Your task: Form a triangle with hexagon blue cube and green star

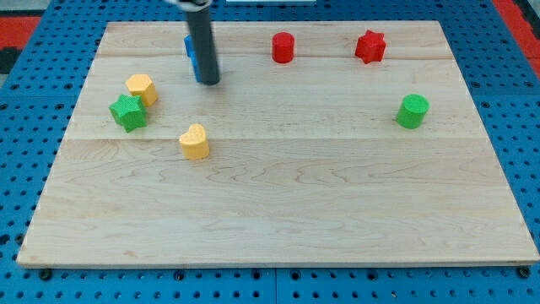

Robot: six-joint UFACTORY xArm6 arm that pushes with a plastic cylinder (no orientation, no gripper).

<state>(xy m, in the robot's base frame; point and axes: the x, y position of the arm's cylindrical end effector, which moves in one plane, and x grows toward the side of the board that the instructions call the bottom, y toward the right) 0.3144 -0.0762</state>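
The green star [127,112] lies near the view's left edge of the wooden board [278,211]. The yellow hexagon [142,88] touches it at its upper right. The blue cube [191,51] sits near the view's top, mostly hidden behind the dark rod. My tip [207,81] rests on the board just below and right of the blue cube, well to the right of the hexagon and star.
A yellow heart [194,142] lies below my tip. A red cylinder [283,47] and a red star [369,46] sit along the view's top. A green cylinder [413,111] is at the right. Blue pegboard surrounds the board.
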